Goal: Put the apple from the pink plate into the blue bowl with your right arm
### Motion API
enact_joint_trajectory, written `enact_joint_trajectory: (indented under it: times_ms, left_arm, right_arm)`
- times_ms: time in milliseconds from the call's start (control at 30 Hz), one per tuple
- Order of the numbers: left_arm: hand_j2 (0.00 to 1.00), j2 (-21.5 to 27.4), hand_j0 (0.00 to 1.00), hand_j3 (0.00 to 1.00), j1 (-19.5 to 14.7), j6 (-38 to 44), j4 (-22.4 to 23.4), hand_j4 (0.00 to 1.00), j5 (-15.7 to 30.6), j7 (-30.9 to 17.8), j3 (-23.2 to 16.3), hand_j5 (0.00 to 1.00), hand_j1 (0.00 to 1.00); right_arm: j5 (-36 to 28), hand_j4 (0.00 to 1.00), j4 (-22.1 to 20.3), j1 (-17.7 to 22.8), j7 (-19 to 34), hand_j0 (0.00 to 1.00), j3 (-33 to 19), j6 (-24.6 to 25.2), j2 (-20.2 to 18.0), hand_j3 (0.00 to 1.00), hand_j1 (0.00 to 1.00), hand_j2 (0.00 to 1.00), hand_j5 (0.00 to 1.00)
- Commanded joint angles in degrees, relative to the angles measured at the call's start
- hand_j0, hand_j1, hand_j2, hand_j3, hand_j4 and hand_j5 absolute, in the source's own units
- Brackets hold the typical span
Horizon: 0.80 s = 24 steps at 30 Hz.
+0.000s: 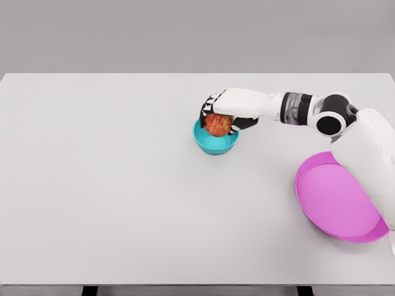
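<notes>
Right hand (223, 111) reaches across from the right edge and sits over the bowl (215, 144). Its fingers are wrapped around the apple (218, 124), which lies under the palm, at or just above the bowl's rim; contact with the bowl cannot be told. The plate (336, 200) lies well apart at the table's (111, 185) right edge, partly under the arm.
</notes>
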Motion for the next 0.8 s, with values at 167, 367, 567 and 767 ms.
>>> enact_joint_trajectory:
  times_ms: [167,367,567,767]
  left_arm:
    - [1.0,0.0,1.0,1.0,-0.1,0.0,0.0,1.0,0.0,0.0,0.0,1.0,1.0]
    - [1.0,0.0,1.0,1.0,-0.1,0.0,0.0,1.0,0.0,0.0,0.0,1.0,1.0]
    - [1.0,0.0,1.0,1.0,0.0,0.0,0.0,1.0,0.0,0.0,0.0,1.0,1.0]
    - [1.0,0.0,1.0,1.0,-0.1,0.0,0.0,1.0,0.0,0.0,0.0,1.0,1.0]
  right_arm:
    - [-0.4,1.0,-0.3,0.0,0.0,1.0,0.0,0.2,0.1,1.0,1.0,1.0,1.0]
    - [-0.4,1.0,-0.5,0.0,0.0,1.0,0.0,0.2,0.2,1.0,1.0,1.0,1.0]
    - [-1.2,1.0,-9.3,-0.4,0.0,1.0,-5.0,0.2,-5.3,1.0,1.0,1.0,1.0]
    - [-7.7,1.0,-16.8,10.0,0.0,1.0,-18.9,0.2,-22.8,1.0,1.0,1.0,1.0]
